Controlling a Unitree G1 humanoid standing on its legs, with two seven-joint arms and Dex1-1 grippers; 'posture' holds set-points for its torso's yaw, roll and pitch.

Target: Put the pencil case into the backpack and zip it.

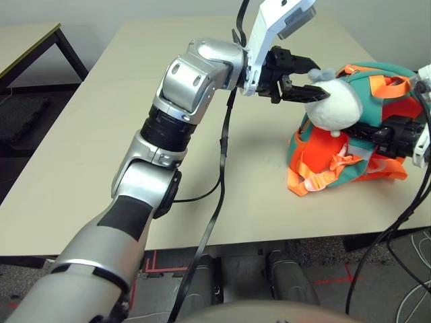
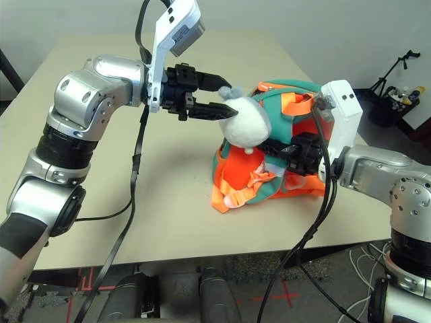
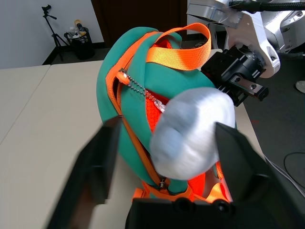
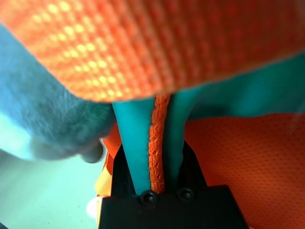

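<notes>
Left wrist view showed your left gripper [image 3: 164, 157] with its fingers spread wide, the plush shark [image 3: 193, 131] sitting between them, no clear squeeze. Just beyond it lay the backpack [image 3: 114, 81] and its zipper pull [image 3: 123, 75] on a beaded chain. Farther off, your right gripper [image 2: 286, 153] was clamped on a teal fold with orange zipper trim. I judged you were at the zipping step, the bag braced. The pencil case was nowhere visible, so I could not confirm it was inside. Next you needed to grip the shark hanging from that pull.
</notes>
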